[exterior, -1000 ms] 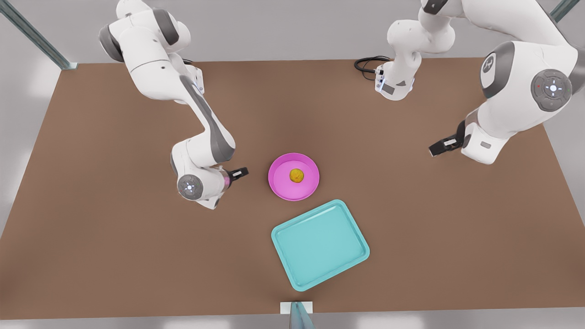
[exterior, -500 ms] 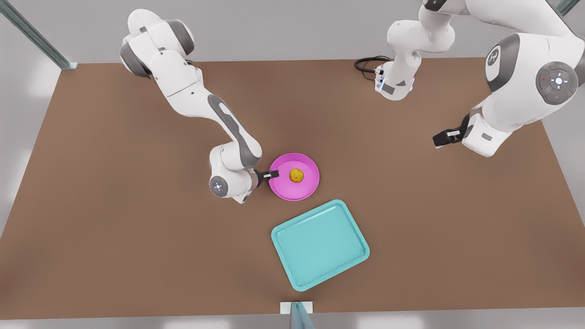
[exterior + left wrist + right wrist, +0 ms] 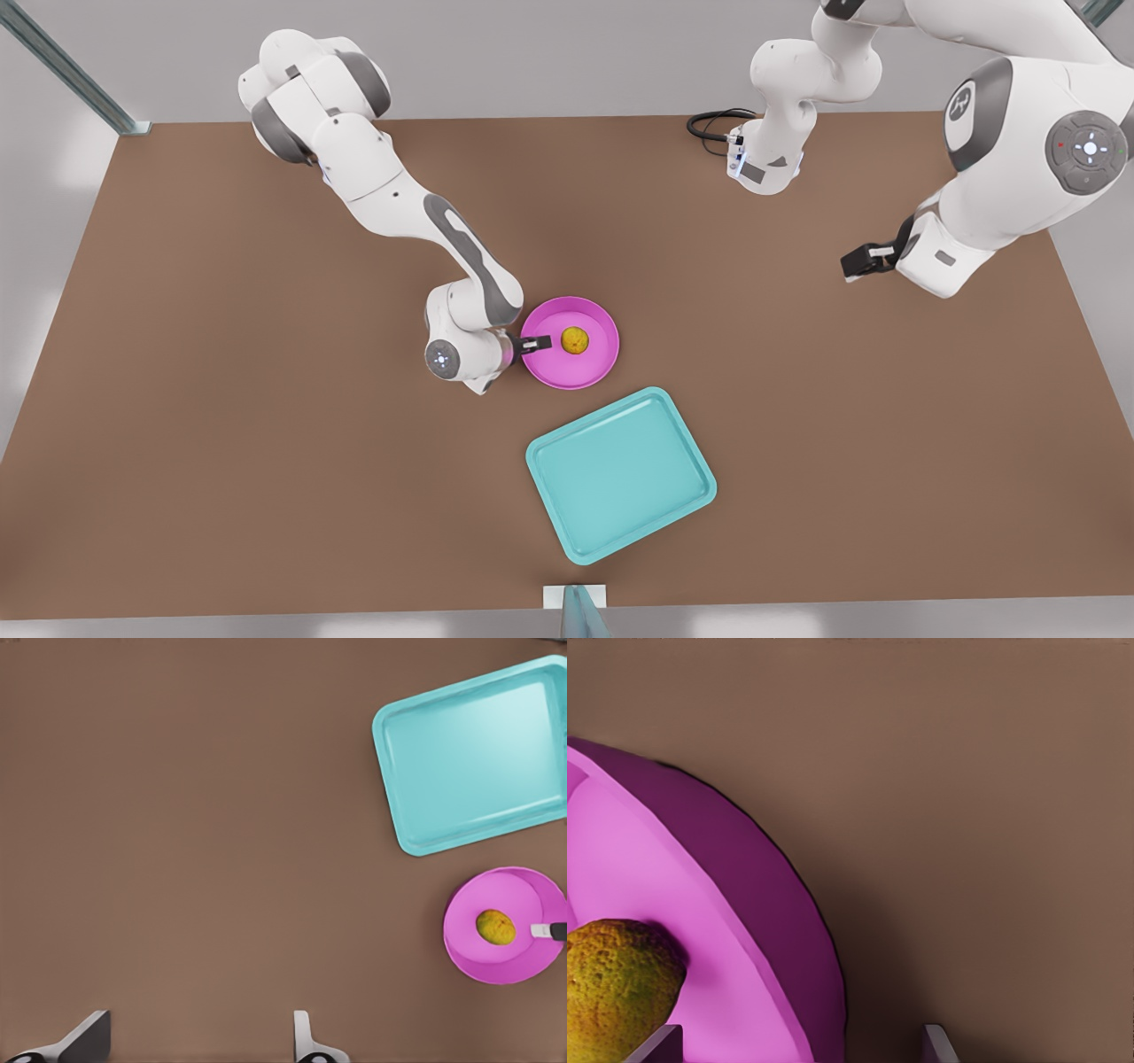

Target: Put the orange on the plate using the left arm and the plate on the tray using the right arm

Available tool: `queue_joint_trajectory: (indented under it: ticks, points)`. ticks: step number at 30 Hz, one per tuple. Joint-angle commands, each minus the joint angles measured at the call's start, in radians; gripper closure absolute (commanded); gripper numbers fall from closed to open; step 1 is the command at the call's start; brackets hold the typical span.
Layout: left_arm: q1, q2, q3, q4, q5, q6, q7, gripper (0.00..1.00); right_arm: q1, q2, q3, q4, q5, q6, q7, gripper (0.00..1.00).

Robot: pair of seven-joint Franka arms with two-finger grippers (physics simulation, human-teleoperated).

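**A:** Where do we stand?

**B:** Half done, as I read it. The small rough-skinned yellow-orange orange [image 3: 575, 339] sits near the middle of the round bright pink shallow plate [image 3: 592, 372], so I count the left arm's share as finished. The plate itself rests on the brown worktop [image 3: 221, 443], just beside the rectangular teal tray [image 3: 620, 474] but not on it. That move is what remains.

**A:** And the arms?

**B:** My right tool [image 3: 534, 341] is down at the plate's rim on the front view's left. In its wrist view the fingers stand apart, one over the plate's inner side close to the orange [image 3: 616, 988] and the other outside the rim over the worktop, so the jaws straddle the rim [image 3: 793, 930] and are not yet closed on it. The left tool [image 3: 864, 262] waits well apart on the front view's right, raised, its fingers spread and empty; its wrist view looks down on the tray [image 3: 474, 757] and the plate [image 3: 509, 961].

**A:** What's left, then?

**B:** I'd say pinch the rim, lift, carry the plate across to the tray and set it down. The risk I see is the orange rolling if the plate tips.
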Motion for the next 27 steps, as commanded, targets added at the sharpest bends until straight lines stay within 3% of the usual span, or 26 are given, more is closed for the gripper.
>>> queue_joint_trajectory:
  ticks: [1, 2, 6, 8, 11, 12, 17, 27]
  points:
    - [0.009, 0.001, 0.029, 0.0, -0.003, -0.004, 0.125, 0.0, 0.001, 0.0, 0.0, 0.006, -0.002, 0.017, -0.001, 0.13]
    - [0.01, 0.002, 0.047, 0.0, -0.005, -0.002, 0.154, 0.0, 0.001, 0.0, 0.0, 0.008, -0.001, 0.017, -0.001, 0.39]
    - [0.007, -0.011, 0.053, -0.036, -0.017, -0.004, 0.159, 0.0, 0.001, -0.002, 0.0, 0.009, 0.001, 0.01, 0.001, 0.56]
    - [0.006, -0.025, 0.05, -0.036, -0.019, -0.007, 0.159, 0.0, 0.001, 0.0, 0.0, 0.019, 0.001, -0.001, 0.002, 0.73]
    - [0.006, -0.022, 0.05, -0.036, -0.019, -0.005, 0.159, 0.0, 0.001, -0.002, 0.0, 0.02, -0.001, -0.001, -0.001, 0.74]
    - [0.006, -0.022, 0.05, -0.036, -0.019, -0.004, 0.159, 0.0, 0.001, 0.0, 0.0, 0.02, -0.001, -0.003, -0.013, 0.79]
    - [-0.005, -0.068, 0.032, -0.036, -0.091, -0.074, 0.145, 0.0, -0.001, -0.006, 0.002, 0.071, 0.001, -0.072, -0.028, 0.79]
    - [-0.005, -0.062, 0.039, -0.025, -0.046, 0.004, 0.147, 0.0, -0.082, -0.009, -0.017, 0.247, 0.008, -0.069, -0.018, 0.79]
